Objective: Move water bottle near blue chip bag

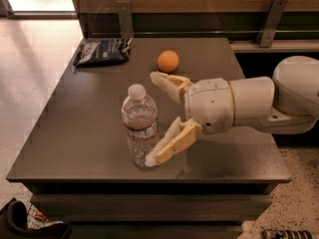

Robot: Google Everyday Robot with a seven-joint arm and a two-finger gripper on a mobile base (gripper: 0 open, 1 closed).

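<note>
The water bottle stands upright near the front middle of the dark table; it is clear and ribbed, with a white cap and a thin label band. The blue chip bag lies flat at the table's far left corner. My gripper reaches in from the right, open wide, its two cream fingers spread on the bottle's right side. The near fingertip is well above the table and the far fingertip is behind the bottle. The fingers are not closed on it.
An orange ball sits at the back middle of the table, just behind the far finger. A wooden wall with metal brackets runs behind the table. My white arm spans the table's right side. Floor lies left and in front.
</note>
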